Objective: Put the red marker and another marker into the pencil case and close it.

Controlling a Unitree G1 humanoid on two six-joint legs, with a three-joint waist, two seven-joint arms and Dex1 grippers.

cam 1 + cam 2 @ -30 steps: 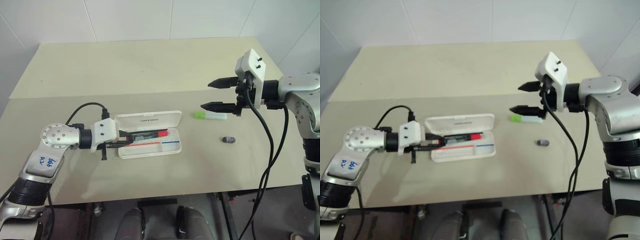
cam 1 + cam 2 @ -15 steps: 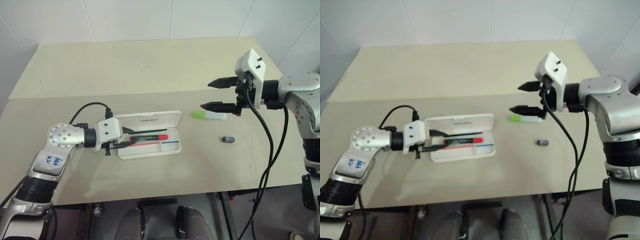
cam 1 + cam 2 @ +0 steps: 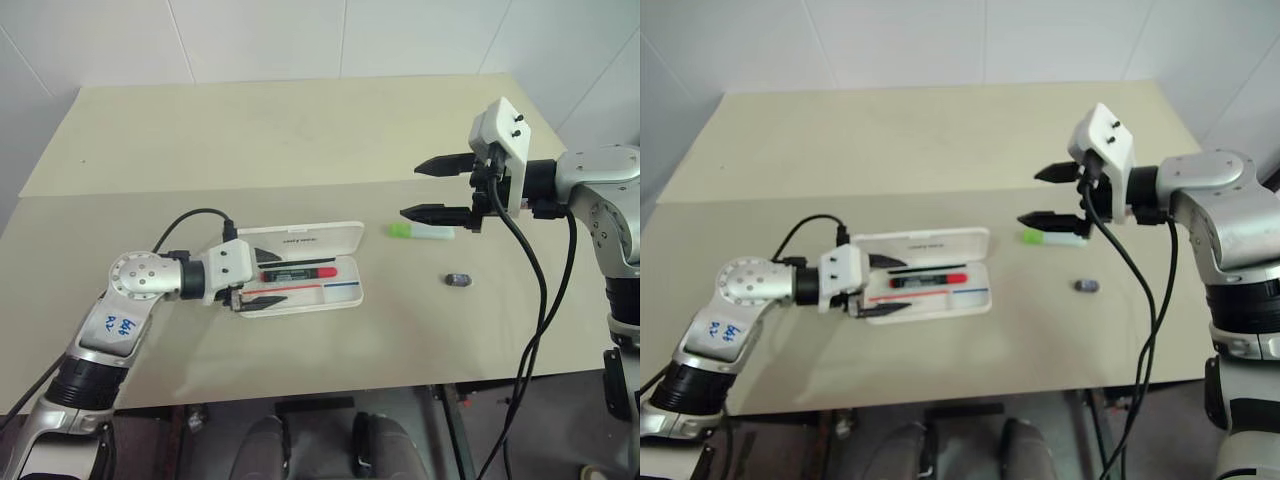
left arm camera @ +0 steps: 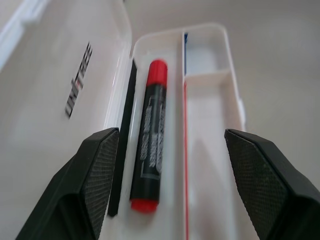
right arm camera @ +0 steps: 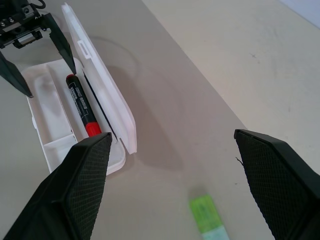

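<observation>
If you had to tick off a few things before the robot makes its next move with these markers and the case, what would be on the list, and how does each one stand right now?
1. Red marker lies inside the case: ok.
2. Left gripper has let go of the red marker, fingers apart on either side of it: ok.
3. Case lid open for the second marker: ok.
4. Green marker in the case: not ok, it lies on the table to the right of the case.
5. Right gripper open and empty above the green marker: ok.
6. Small grey stub clear of the green marker: ok.
</observation>
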